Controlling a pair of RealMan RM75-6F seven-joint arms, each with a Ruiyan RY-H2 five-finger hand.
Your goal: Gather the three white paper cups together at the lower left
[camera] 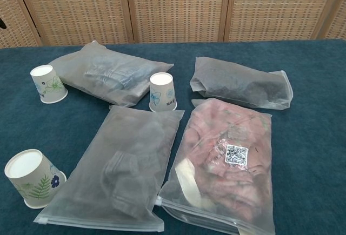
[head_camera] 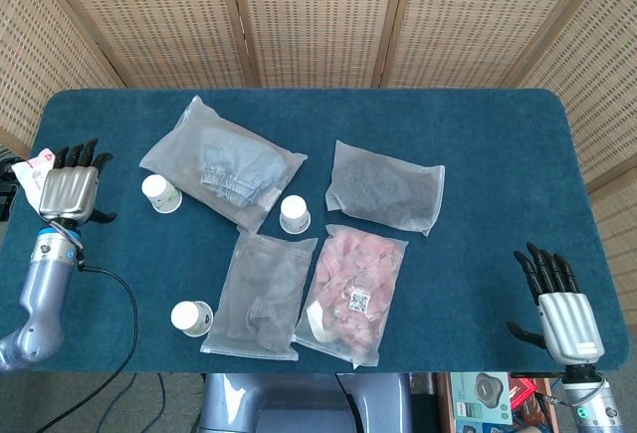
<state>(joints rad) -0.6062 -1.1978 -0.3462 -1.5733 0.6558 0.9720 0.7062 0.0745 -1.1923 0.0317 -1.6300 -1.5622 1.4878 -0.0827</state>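
Three white paper cups with floral prints stand upside down on the blue table. One cup [head_camera: 160, 194] [camera: 48, 84] is at the left, one cup [head_camera: 294, 214] [camera: 162, 92] in the middle, and one cup [head_camera: 191, 318] [camera: 32, 178] near the front left edge. My left hand [head_camera: 70, 187] hovers at the far left, raised, fingers spread, holding nothing, to the left of the left cup. At the table's front right corner is my right hand [head_camera: 557, 304], open and empty. Only a fingertip of my left hand shows in the chest view.
Four bagged garments lie among the cups: denim [head_camera: 223, 162], dark grey [head_camera: 384, 186], a grey one [head_camera: 261, 294] and pink [head_camera: 351, 294]. A white and pink packet [head_camera: 40, 182] lies at the left edge, partly behind my left hand. A wicker screen [head_camera: 318, 15] backs the table.
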